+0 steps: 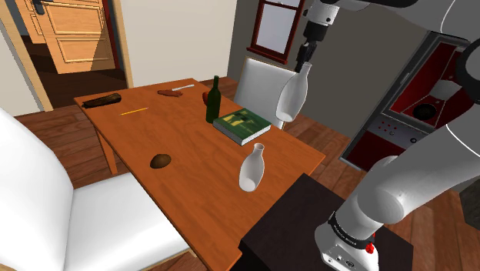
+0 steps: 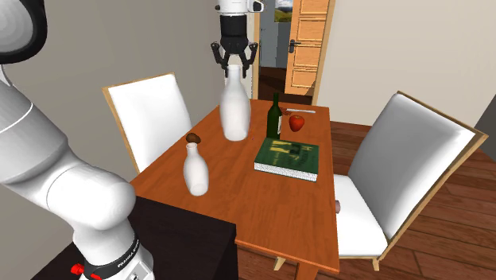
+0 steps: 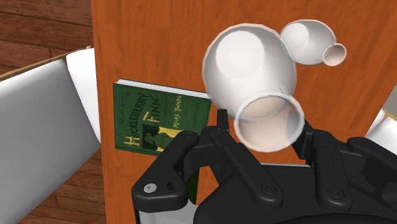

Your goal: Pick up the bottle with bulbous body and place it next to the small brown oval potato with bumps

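**Robot arm holds a white bottle in the air beside a green book**

A wooden table point(image 1: 192, 146) stands on a plank floor. On it lies a green book point(image 1: 241, 125), the reference point for everything here. White chairs point(image 2: 397, 151) stand at the table's sides, one of them just behind the book in the shoulder view. The white arm point(image 1: 400, 185) rises from its dark stand and reaches over the table above the book.

The black gripper point(image 2: 234, 65) points straight down. Its jaws are clenched around the neck of the white bulbous bottle point(image 1: 293, 94), which hangs upright in the air, clear of the tabletop. From the wrist camera it sits over bare wood just beside the book.

A second white bottle point(image 1: 252, 168) stands on the table near the book, on the stand's side of it. A dark green bottle point(image 1: 213, 100) stands upright just beside the book's far corner, with a small red round thing point(image 2: 296, 122) near it.

The potato point(image 1: 160, 161), small and brown, lies on the table well apart from the book, towards the shoulder view's left.
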`<state>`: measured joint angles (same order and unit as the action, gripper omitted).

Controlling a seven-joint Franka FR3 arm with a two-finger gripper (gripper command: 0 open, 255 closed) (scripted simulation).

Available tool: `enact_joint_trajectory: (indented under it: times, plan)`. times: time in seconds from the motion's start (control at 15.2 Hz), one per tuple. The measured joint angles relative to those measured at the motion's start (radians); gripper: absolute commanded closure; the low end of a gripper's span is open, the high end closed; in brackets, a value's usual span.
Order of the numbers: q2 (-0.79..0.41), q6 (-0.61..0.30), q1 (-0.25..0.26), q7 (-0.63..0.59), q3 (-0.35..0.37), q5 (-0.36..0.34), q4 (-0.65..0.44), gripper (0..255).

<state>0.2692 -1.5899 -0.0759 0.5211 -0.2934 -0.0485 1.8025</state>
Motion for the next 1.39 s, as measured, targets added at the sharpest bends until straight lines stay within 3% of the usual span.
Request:
enact_joint_trajectory:
  times: [0.86, 1.39]
  plan:
    - [-0.011, -0.014, 0.115, -0.319, 0.210, 0.039, 0.007, 255]
    - [-0.122, -0.003, 0.189, -0.504, 0.324, 0.056, -0.116, 255]
